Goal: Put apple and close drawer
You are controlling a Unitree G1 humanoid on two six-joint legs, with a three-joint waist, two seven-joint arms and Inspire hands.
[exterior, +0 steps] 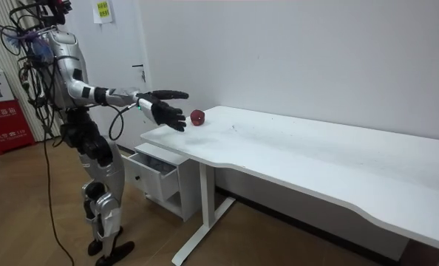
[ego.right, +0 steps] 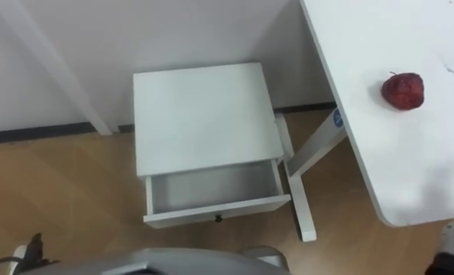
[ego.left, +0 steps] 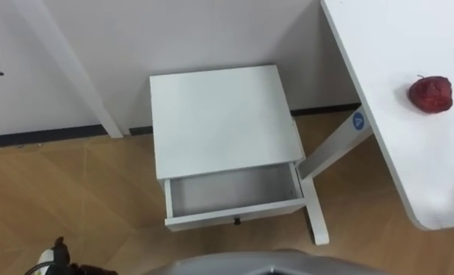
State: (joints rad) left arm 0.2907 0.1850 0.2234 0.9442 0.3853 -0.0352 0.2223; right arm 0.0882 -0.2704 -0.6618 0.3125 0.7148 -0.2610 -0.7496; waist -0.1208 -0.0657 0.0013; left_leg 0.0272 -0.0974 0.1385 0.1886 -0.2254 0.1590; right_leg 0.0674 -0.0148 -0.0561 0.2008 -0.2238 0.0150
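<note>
Apple [ego.left: 430,93] sits on surface [ego.left: 410,168], far right; drawer [ego.left: 235,191] open near me. R robot hand [exterior: 162,111] spread apart, just short of apple. Next: wrap its middle firmly, lift w/o rolling it. L robot hand [ego.left: 59,256] low left, wide open.

One apple [ego.left: 430,93] on show, up at two o'clock. One counter [ego.left: 426,168] beneath it. One white bedside cabinet [ego.left: 219,114] dead centre, and one drawer [ego.left: 235,192] in it, just the one, at six o'clock of the cabinet top. One robot hand [exterior: 164,111], the right, held out in the room view.
</note>
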